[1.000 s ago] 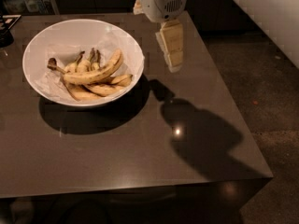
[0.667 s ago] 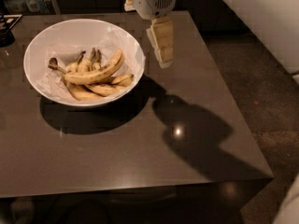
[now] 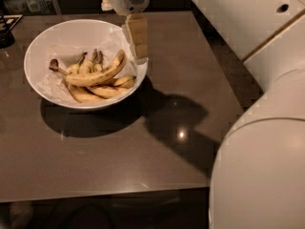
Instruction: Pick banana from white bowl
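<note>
Yellow curved banana (image 3: 95, 75) lies in smooth white bowl (image 3: 71, 27); gripper (image 3: 137, 41) over its rim, opening unclear.

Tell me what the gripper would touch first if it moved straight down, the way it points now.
Probably the right rim of the white bowl: the gripper hangs over it, pointing down. The banana lies further left. Depth is unclear.

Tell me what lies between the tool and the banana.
Camera view: only bare paper lining separates the tool, over the right rim of the bowl, from the banana.
</note>
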Motion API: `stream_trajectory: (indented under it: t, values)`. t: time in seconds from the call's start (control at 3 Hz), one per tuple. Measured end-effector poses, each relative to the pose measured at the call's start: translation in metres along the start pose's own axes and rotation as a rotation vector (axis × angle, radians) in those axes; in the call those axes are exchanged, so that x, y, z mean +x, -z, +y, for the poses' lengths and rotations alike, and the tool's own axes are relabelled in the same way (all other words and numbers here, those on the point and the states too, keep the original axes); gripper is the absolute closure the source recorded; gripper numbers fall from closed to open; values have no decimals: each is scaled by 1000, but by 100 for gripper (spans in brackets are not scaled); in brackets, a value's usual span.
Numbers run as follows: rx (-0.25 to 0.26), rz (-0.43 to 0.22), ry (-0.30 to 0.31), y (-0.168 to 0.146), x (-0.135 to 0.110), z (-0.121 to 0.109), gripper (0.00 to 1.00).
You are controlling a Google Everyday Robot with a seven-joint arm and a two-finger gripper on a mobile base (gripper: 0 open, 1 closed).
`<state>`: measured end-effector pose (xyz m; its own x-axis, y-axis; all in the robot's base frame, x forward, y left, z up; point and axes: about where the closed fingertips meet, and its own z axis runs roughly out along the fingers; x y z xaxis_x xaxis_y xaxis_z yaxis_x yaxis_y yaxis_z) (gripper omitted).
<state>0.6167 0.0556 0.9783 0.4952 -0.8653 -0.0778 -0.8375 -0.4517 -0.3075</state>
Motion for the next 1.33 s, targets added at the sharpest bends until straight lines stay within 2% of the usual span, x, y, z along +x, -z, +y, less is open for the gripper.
stream_trajectory:
  t: [0.33,0.67,1.33]
  values:
    - [25,-7,1,-1,-2,-7,0]
    - [20,-51,28,-11,-15,-3,0]
    - [-42,-61,52,-36,-37,3,0]
